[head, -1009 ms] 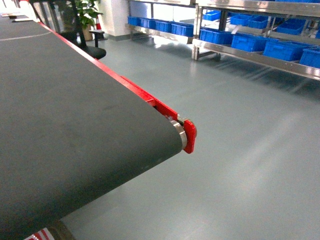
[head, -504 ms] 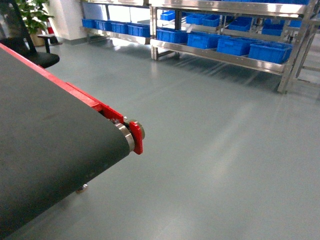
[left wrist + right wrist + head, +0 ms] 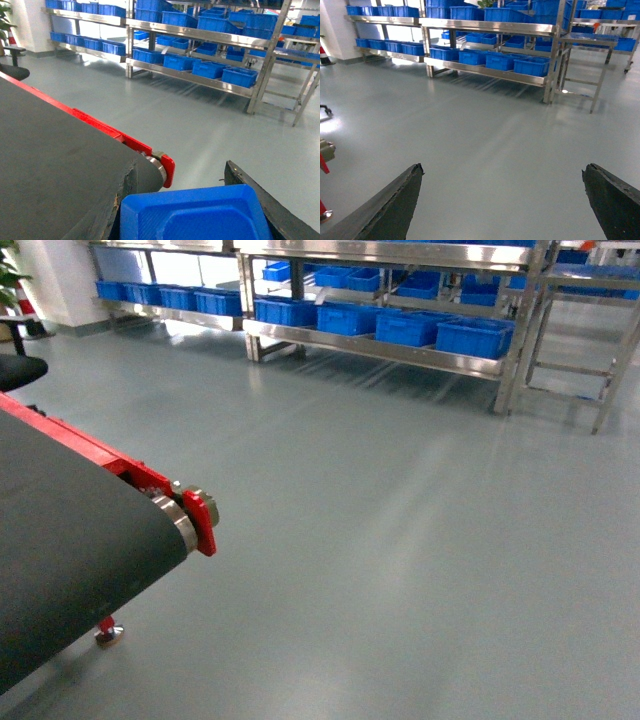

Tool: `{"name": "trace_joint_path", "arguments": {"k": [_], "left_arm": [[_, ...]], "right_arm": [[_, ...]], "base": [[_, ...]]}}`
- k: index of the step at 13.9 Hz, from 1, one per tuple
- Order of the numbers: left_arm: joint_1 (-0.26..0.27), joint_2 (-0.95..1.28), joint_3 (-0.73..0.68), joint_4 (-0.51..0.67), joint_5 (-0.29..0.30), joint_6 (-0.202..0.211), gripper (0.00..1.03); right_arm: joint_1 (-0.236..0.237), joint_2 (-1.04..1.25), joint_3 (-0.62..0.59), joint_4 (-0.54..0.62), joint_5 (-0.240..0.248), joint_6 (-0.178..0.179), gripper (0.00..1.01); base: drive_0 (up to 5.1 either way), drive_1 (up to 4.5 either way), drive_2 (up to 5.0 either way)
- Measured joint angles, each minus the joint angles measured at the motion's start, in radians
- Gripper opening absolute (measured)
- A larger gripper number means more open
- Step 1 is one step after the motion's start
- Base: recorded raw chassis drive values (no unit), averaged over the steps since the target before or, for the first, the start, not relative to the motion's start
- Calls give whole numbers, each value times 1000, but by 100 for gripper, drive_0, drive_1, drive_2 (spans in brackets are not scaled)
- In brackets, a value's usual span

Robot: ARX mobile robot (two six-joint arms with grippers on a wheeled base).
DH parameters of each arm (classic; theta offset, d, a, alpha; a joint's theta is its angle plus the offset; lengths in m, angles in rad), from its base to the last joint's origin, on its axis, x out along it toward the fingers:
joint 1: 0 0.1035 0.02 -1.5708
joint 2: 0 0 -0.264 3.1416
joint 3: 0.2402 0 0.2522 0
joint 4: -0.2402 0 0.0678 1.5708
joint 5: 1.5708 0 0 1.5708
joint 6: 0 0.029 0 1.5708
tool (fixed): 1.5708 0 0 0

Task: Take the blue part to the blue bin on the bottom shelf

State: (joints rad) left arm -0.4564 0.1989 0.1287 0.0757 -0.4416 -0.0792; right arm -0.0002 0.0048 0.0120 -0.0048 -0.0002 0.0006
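The carry step is in hand: the left claw point(image 3: 175, 200) pinches the blue part point(image 3: 195, 216), the right claw point(image 3: 502, 170) is spread and empty, and next the robot must cross the floor to the far blue bin point(image 3: 475, 337) on the bottom shelf point(image 3: 380, 350).

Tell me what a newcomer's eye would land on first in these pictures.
First, the steel racks across the grey floor, lined with bright blue bins along the far wall. Next, the dark conveyor belt at lower left of the head view, edged in red with a red end cap. In the left wrist view, the left claw holds a blue part between its fingers; the right claw gapes open with nothing between its fingers.
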Motion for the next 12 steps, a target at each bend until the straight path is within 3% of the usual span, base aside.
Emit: {"name": "trace_joint_path", "arguments": {"k": [12], "left_arm": [[0,0,0,0,0,0,44]], "right_arm": [[0,0,0,0,0,0,98]], "base": [[-151,-151,-151]]}}
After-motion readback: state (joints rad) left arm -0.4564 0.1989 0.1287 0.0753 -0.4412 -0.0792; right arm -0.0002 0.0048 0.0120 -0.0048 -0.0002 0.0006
